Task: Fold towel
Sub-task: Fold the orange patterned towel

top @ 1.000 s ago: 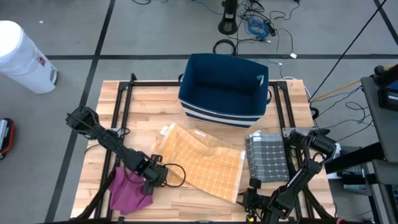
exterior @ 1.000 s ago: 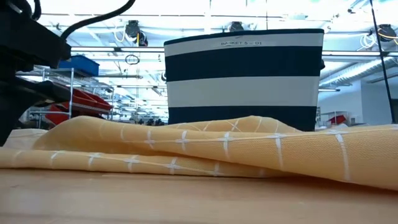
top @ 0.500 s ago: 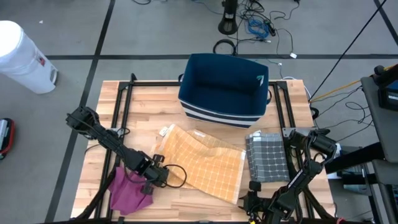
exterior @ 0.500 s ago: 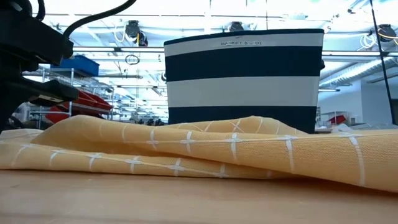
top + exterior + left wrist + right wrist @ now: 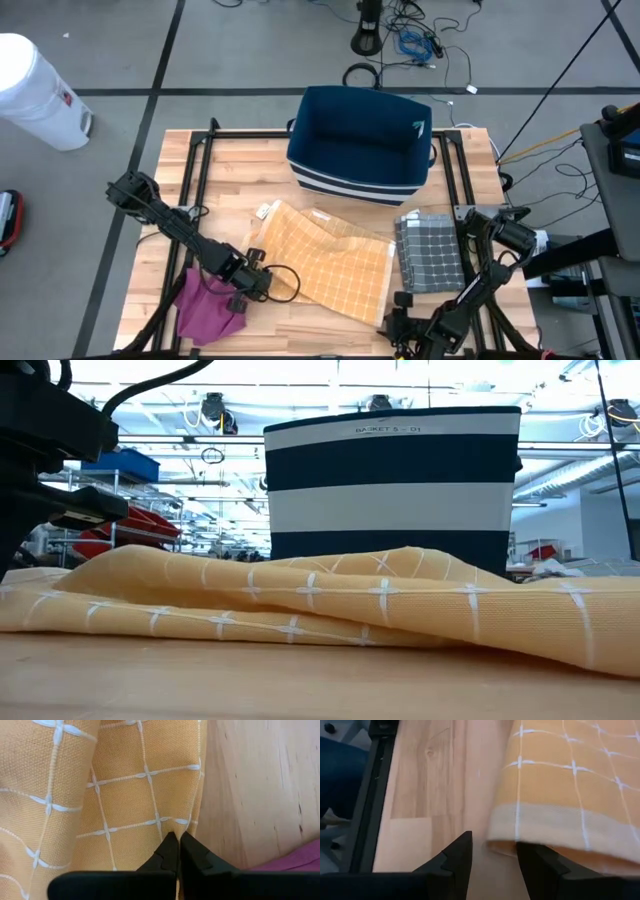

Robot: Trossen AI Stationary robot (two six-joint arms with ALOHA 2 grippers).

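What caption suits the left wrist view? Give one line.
Left claw shut on the yellow towel edge, beside bare wooden table.

The high view looks down at a slant on the tabletop (image 5: 220,180). The low view sits at tabletop height, very near the orange towel (image 5: 330,600), facing the striped basket (image 5: 392,485). Both wrist views look closely at that same towel.
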